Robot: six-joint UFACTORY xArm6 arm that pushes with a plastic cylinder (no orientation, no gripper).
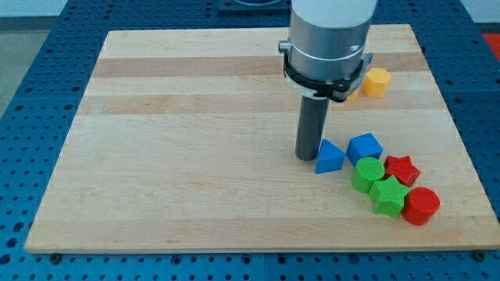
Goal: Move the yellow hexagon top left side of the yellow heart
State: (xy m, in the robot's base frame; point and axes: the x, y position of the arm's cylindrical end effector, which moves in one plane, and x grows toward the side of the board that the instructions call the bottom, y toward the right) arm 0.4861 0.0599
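Note:
The yellow hexagon (376,81) lies near the board's upper right. Just to its left a second yellow block (354,94), likely the yellow heart, is mostly hidden behind the arm's grey body. My tip (306,158) rests on the board well below both, touching or almost touching the left side of a blue triangle block (329,156). The tip is far from the yellow hexagon.
A blue cube (365,147) sits right of the blue triangle. Below it cluster a green cylinder (367,173), a green star (387,195), a red star (401,169) and a red cylinder (422,206). The wooden board (187,140) lies on a blue perforated table.

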